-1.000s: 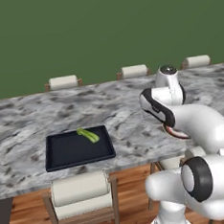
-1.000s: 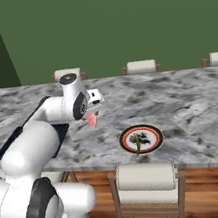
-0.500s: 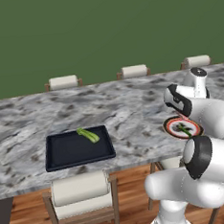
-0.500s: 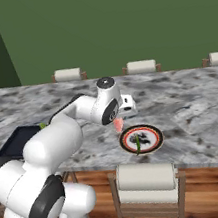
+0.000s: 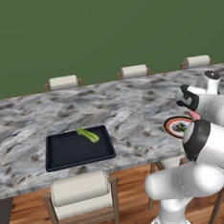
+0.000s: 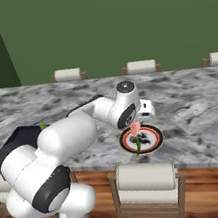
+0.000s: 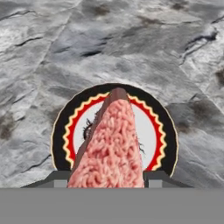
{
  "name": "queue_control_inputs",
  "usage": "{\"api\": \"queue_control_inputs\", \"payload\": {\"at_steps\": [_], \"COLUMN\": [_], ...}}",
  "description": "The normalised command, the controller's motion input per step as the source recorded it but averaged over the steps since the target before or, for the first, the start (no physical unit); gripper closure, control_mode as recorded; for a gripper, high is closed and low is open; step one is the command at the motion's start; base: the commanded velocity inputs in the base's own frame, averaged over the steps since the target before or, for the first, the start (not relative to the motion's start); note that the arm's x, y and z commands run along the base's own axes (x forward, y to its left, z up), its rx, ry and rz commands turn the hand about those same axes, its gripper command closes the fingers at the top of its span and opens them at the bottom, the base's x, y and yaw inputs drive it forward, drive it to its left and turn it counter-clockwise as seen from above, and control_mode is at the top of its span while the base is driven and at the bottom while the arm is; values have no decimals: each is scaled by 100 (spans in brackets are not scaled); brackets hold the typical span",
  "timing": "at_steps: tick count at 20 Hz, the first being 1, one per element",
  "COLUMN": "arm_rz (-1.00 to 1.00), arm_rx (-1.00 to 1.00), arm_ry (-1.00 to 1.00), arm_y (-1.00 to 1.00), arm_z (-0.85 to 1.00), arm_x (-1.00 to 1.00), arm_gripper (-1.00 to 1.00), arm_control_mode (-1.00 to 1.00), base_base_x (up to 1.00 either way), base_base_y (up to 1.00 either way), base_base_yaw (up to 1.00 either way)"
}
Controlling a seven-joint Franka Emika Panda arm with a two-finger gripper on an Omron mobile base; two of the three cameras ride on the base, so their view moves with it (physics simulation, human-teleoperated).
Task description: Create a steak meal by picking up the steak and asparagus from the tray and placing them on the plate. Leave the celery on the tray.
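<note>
My gripper (image 6: 134, 125) is shut on the steak (image 7: 112, 148), a pink mottled slab that hangs just above the plate (image 6: 156, 138). In the hand view the steak covers the plate's white centre, and the orange-red rim (image 7: 65, 131) shows on both sides of it. The asparagus (image 6: 137, 146) lies on the plate as a thin dark green stalk, also seen from the left base (image 5: 181, 127). Far to the left sits the black tray (image 5: 74, 153) with the light green celery (image 5: 88, 134) at its back edge.
The marble counter (image 5: 132, 107) runs the full width, and the plate sits close to its front edge. Chairs (image 6: 143, 178) stand tucked under the near side, and more chair backs (image 5: 134, 71) line the far side. A green wall rises behind.
The arm has swung to the right along the counter with the steak in its grip, from the middle of the counter to a spot over the plate. Tray and celery have not moved.
</note>
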Motion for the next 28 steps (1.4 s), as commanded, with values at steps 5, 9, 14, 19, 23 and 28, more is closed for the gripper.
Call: {"api": "queue_control_inputs", "payload": {"at_steps": [5, 9, 14, 19, 23, 28], "arm_rz": [-8, 0, 0, 0, 0, 0], "arm_rx": [1, 4, 4, 1, 0, 0], "arm_ry": [3, 0, 0, 0, 0, 0], "arm_y": [-19, -19, -12, -2, 0, 0], "arm_z": [-20, -38, -40, -34, -23, -23], "arm_x": [-4, 0, 0, 10, 21, 19], "arm_gripper": [100, 100, 100, 100, 100, 100], "arm_control_mode": [-100, -100, -100, -100, -100, -100], "base_base_x": [0, 0, 0, 0, 0, 0], "base_base_y": [0, 0, 0, 0, 0, 0], "base_base_yaw": [0, 0, 0, 0, 0, 0]}}
